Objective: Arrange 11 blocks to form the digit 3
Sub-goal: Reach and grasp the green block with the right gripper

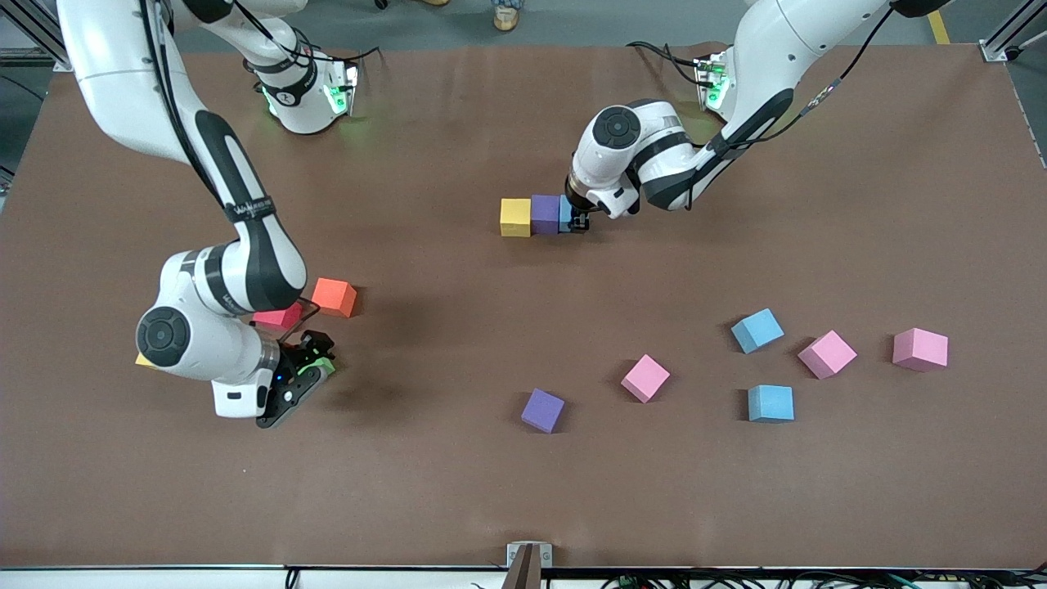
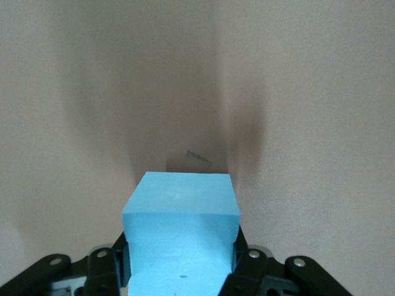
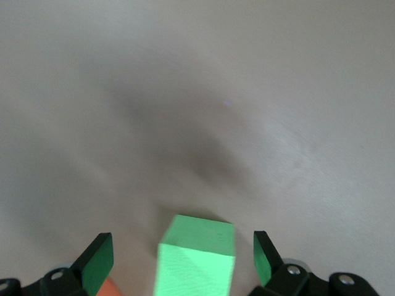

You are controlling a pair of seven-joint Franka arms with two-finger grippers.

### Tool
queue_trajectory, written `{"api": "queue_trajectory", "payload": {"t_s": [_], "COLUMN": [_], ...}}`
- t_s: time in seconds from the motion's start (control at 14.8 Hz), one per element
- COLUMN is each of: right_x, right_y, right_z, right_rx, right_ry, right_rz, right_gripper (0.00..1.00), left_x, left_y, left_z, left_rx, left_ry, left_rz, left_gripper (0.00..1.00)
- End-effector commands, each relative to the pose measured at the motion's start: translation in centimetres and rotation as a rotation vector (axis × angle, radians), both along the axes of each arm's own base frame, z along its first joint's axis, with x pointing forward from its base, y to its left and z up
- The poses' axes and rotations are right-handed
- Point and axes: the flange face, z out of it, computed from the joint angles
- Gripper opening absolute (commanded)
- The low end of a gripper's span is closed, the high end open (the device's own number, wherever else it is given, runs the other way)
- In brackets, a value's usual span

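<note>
The row of yellow block, purple block and blue block runs along the table's length. The left gripper clamps the blue block. The right wrist view shows the green block below the spread fingers of the right gripper.

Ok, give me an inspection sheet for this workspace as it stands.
Surface: brown matte table.
Job's things: yellow foam cube, purple foam cube and blue foam cube touching in a row; nearer the camera, loose pink cubes, loose blue cubes, loose purple cube; orange cube, red cube, green cube toward the right arm's end.
Clutter: nothing seen.
Grippers: left gripper jaws shut on the row's blue cube; right gripper jaws open above the green cube.
Cables: black cables by the bases.
Surroundings: grey floor.
</note>
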Motion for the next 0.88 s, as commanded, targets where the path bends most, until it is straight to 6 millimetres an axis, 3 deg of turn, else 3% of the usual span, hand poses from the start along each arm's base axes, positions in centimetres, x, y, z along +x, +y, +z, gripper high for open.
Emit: {"api": "queue_trajectory", "payload": {"t_s": [0.0, 0.13, 0.27, 0.81], "right_x": [0.8, 0.7, 0.0, -1.9], "right_y": [-1.4, -2.6, -2.6, -1.7], "right_z": [-0.4, -1.7, -3.6, -6.1], "right_rx": [-0.018, -0.035, -0.038, -0.046], "right_ry": [-0.010, 0.010, 0.048, 0.103], "right_rz": [-0.030, -0.042, -0.042, -0.027], "right_gripper": [1.00, 1.00, 1.00, 1.00], "left_x": [-0.3, -0.1, 0.0, 0.5], "left_y": [-0.6, -0.6, -0.5, -0.2], "left_z": [0.1, 0.2, 0.2, -0.2], "left_rx": [-0.007, -0.010, -0.010, -0.003], "left_ry": [-0.006, -0.008, -0.008, -0.009], "left_rz": [0.069, 0.072, 0.073, 0.083], "left_gripper": [0.07, 0.08, 0.08, 0.08]}}
